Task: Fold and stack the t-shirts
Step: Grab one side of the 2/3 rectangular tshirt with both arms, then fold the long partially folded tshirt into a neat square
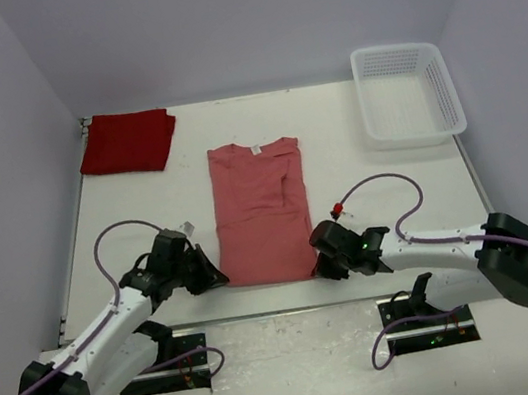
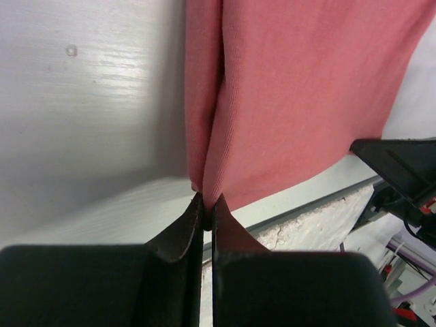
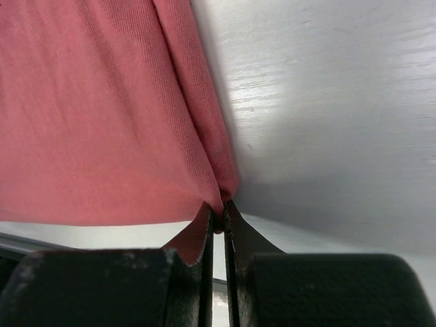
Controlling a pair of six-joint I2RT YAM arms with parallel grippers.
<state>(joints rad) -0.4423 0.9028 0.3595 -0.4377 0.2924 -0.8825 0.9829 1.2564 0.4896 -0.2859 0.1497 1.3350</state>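
The salmon t-shirt [image 1: 262, 208] is lying flat with its sleeves folded in at the middle of the desk, its hem reaching toward the near edge. The left gripper [image 2: 206, 208] is pinching the hem's near-left corner, jaws closed tight on the cloth. The right gripper [image 3: 219, 216] is clamping the near-right corner likewise. The crimson t-shirt [image 1: 128, 141] is sitting folded at the far-left corner, and the white basket [image 1: 416, 136] at the far-right corner.

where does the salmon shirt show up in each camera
Top external: salmon t-shirt lies spread out, centre of picture.
Left wrist: fills upper right, corner pinched in left gripper.
Right wrist: fills upper left, corner pinched in right gripper.
Shared landmark: the white table.
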